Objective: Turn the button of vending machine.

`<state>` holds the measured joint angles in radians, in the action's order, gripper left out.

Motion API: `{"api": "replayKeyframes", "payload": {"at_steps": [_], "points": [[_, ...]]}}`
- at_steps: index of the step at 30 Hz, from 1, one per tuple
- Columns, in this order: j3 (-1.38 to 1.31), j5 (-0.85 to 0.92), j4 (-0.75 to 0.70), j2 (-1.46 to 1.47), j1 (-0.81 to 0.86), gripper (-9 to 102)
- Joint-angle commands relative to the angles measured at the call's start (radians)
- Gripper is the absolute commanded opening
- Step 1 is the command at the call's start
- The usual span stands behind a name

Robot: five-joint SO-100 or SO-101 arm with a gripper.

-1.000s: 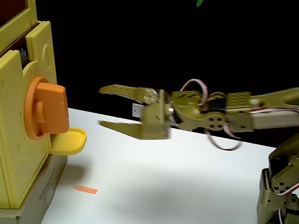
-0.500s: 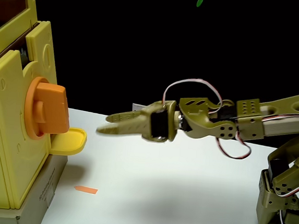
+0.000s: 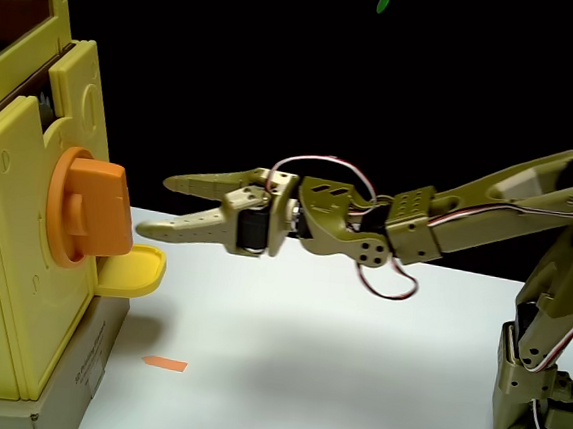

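Note:
The pale-yellow vending machine [image 3: 17,201] stands at the left edge of the fixed view, with part of its red-framed window at the top corner. Its orange button [image 3: 91,210] sticks out to the right, the thick bar standing upright. Below the button is the small yellow tray [image 3: 131,269]. My olive-green gripper [image 3: 154,205] reaches in from the right at button height. Its two fingers are spread, one above the other, and the tips stop a short gap right of the bar. Nothing is held.
The machine rests on a grey base block [image 3: 66,386] on the white table [image 3: 333,369]. A small orange scrap [image 3: 164,363] lies on the table near the base. My arm's base [image 3: 546,398] stands at the right edge.
The gripper has moved left toward the button and rolled at the wrist. Half a second ago its fingers looked nearly together side-on; now they show spread apart.

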<state>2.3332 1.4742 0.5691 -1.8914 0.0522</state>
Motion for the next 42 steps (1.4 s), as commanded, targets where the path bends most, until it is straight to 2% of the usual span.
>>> {"api": "replayKeyframes", "payload": {"at_steps": [1, 10, 21, 25, 34, 42], "points": [[-0.103, -0.002, 0.028, 0.061, 0.002, 41], [-0.244, -0.008, 0.048, 0.221, -0.025, 36], [-0.264, 0.002, 0.080, 0.267, -0.046, 28], [-0.262, 0.012, 0.081, 0.267, -0.060, 22], [-0.245, 0.057, 0.074, 0.264, -0.095, 2], [-0.232, 0.072, 0.063, 0.261, -0.103, -1]]}}
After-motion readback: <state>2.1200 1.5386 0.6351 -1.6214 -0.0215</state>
